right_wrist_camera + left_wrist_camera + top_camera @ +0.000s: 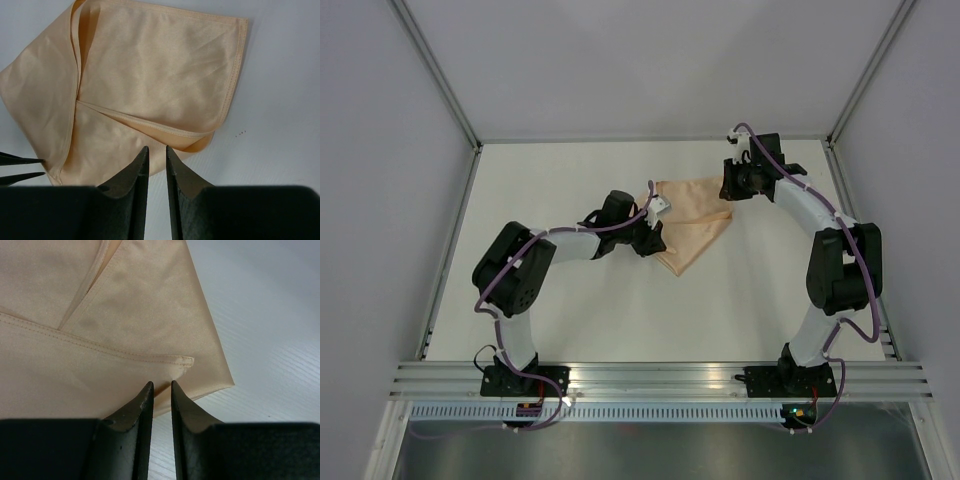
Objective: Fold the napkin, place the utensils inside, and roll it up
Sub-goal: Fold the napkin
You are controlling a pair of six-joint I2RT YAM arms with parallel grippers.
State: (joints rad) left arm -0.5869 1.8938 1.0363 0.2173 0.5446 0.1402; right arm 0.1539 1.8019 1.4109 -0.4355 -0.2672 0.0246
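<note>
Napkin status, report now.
Left gripper and right gripper both nearly shut, each at a napkin edge. Napkin folded, flat on table. No utensils visible.

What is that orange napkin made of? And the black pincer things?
The napkin looks like thin woven cloth with a soft sheen: it has stitched hems and folds limply. The right pincer and left pincer fingers look like hard matte black plastic, though painted metal is possible. The table looks smooth and white.

Just ahead of my fingers (140, 167) lies the napkin (155, 75), a soft peach cloth with a faint sheen and stitched hems. My fingers are matt black plastic; the desk (270, 315) beneath is smooth matt white.
</note>
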